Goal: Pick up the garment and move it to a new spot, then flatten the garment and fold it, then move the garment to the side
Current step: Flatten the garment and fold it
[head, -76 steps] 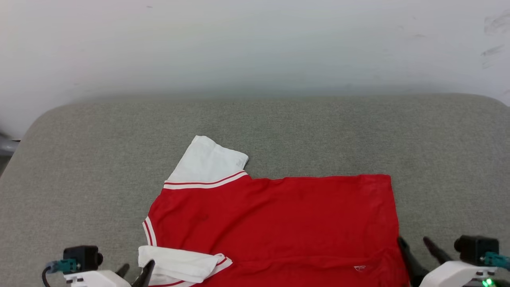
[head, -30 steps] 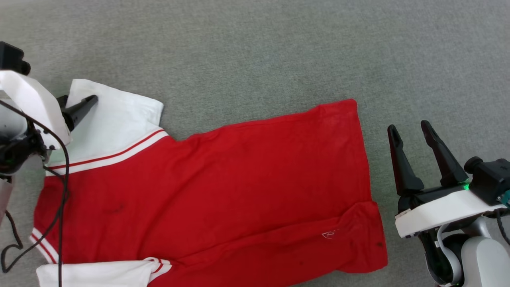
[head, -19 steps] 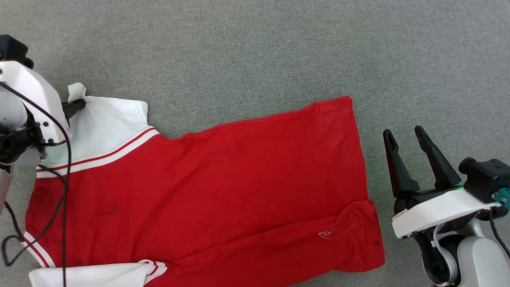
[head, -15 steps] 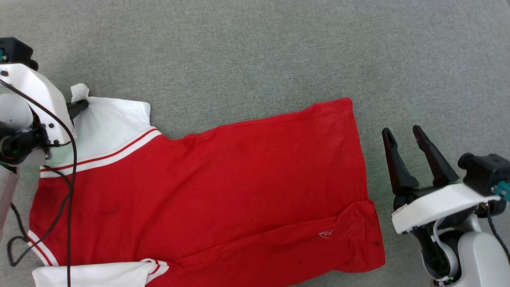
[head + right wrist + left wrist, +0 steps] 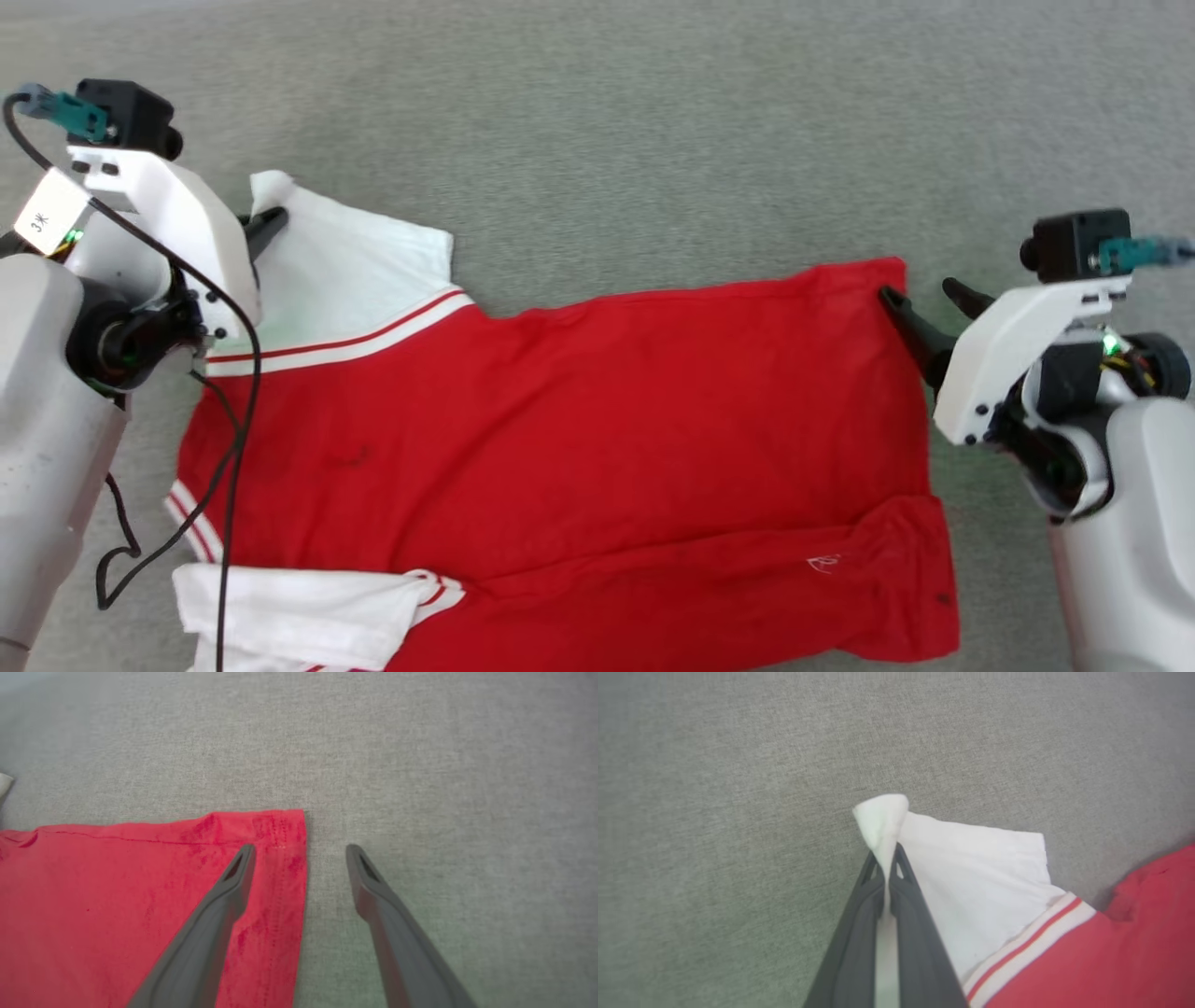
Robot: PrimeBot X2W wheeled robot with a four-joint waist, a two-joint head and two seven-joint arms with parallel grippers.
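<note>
The garment (image 5: 579,439) is red with white panels and red-and-white striped trim, and lies spread on the grey fabric surface. My left gripper (image 5: 271,224) is shut on the far left corner of its white panel (image 5: 971,882); in the left wrist view the pinched white tip (image 5: 882,816) sticks up past my left gripper (image 5: 888,858). At the garment's far right corner (image 5: 280,826) my right gripper (image 5: 299,851) is open, one finger over the red fabric, the other over bare surface. My right gripper (image 5: 920,299) touches that corner in the head view.
Grey woven surface (image 5: 653,140) stretches beyond the garment on the far side. A black cable (image 5: 224,448) from the left arm hangs across the garment's left edge. A second white panel (image 5: 299,607) lies folded at the near left.
My left gripper has shut on the white panel's corner and raised it slightly. My right gripper has moved forward to the garment's far right corner, still open. The head camera has shifted.
</note>
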